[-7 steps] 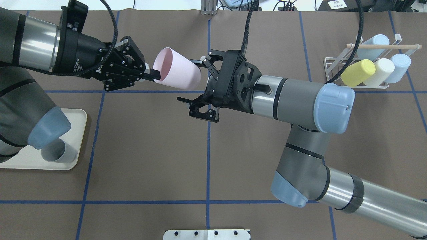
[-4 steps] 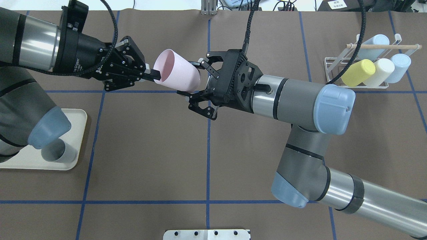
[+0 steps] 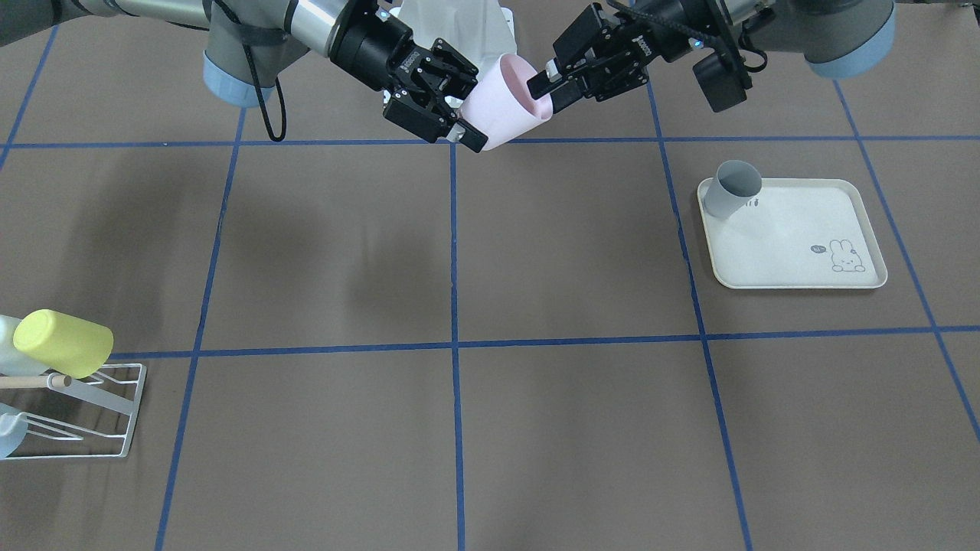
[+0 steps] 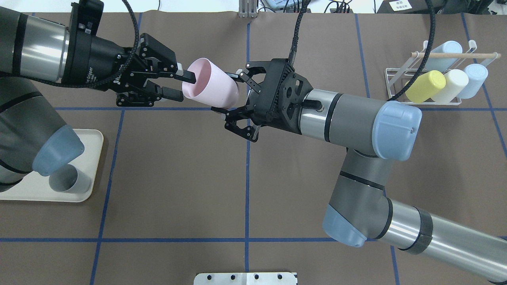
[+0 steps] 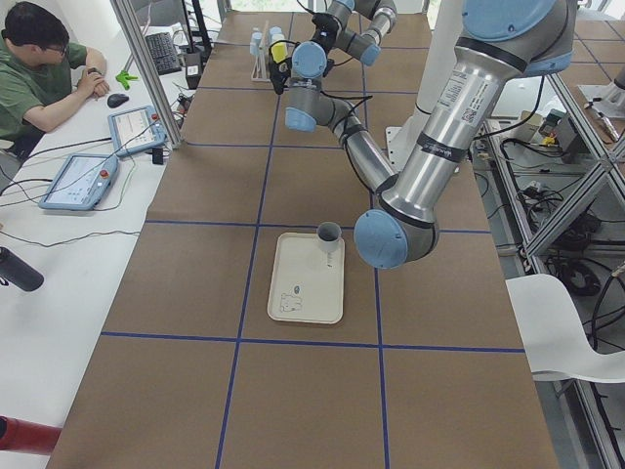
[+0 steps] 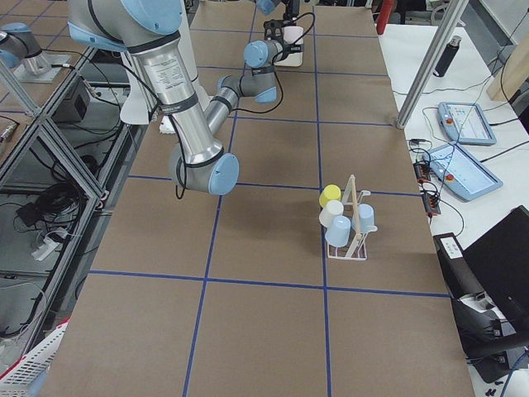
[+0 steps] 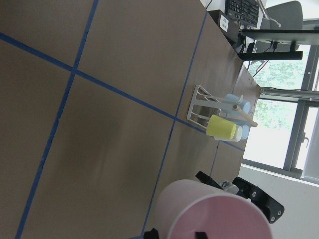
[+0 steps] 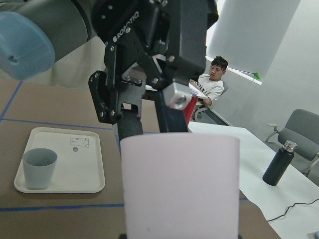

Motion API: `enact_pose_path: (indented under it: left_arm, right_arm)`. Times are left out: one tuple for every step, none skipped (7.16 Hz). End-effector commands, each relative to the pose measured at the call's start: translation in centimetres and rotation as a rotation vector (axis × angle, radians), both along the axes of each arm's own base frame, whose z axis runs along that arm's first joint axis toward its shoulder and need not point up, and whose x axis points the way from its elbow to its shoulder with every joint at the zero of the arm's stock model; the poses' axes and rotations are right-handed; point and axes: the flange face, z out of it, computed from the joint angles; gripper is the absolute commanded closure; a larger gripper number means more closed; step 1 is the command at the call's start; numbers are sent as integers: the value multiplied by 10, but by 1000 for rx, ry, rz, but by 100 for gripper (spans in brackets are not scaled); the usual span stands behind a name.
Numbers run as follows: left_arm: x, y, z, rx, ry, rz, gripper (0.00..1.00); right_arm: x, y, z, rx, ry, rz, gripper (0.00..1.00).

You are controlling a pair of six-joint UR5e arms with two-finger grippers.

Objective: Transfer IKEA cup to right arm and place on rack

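**Operator:** Front-facing view: where is the cup?

**Me:** At 12 o'clock, held up off the bench. The pink cup (image 3: 501, 103) hangs between my two arms, and the rack (image 3: 138, 405) sits down at 8 o'clock.

**Operator:** Overhead?

**Me:** My right jaws are clamped on its base end. My left jaws stand apart, with one fingertip (image 4: 191, 75) inside the rim and the other outside it.

**Operator:** Left wrist view?

**Me:** The rim is at 6 o'clock and the rack far off at 3 o'clock, with a yellow cup (image 7: 222, 128) on it.

**Operator:** The risk?

**Me:** If either arm pulls away off-axis, I think that inner fingertip hooks the rim and twists the cup in my right jaws. The tapered wall could also slip.
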Motion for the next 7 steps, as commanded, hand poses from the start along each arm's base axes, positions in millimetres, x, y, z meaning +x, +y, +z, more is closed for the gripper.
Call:
enact_pose_path:
  left_arm:
    - [-8, -6, 5, -6, -8, -22, 0]
    - [-21, -16, 28, -8, -44, -56, 0]
    - [-31, -20, 64, 42, -105, -83, 0]
    - [-44, -24, 96, 76, -171, -110, 0]
    - [-54, -32, 117, 95, -252, -126, 0]
    - [-64, -34, 147, 120, -328, -131, 0]
    - [-82, -35, 182, 153, -404, -141, 0]
  right_arm:
    - [1, -1, 0, -13, -6, 1, 55]
    - [6, -9, 1, -48, -15, 36, 49]
    - [8, -16, 5, -73, -1, 70, 49]
    - [15, -24, 3, -113, 67, 91, 49]
    - [35, -25, -10, -172, 125, 110, 49]
    - [56, -32, -15, -231, 215, 137, 49]
    - [73, -40, -14, -274, 299, 162, 51]
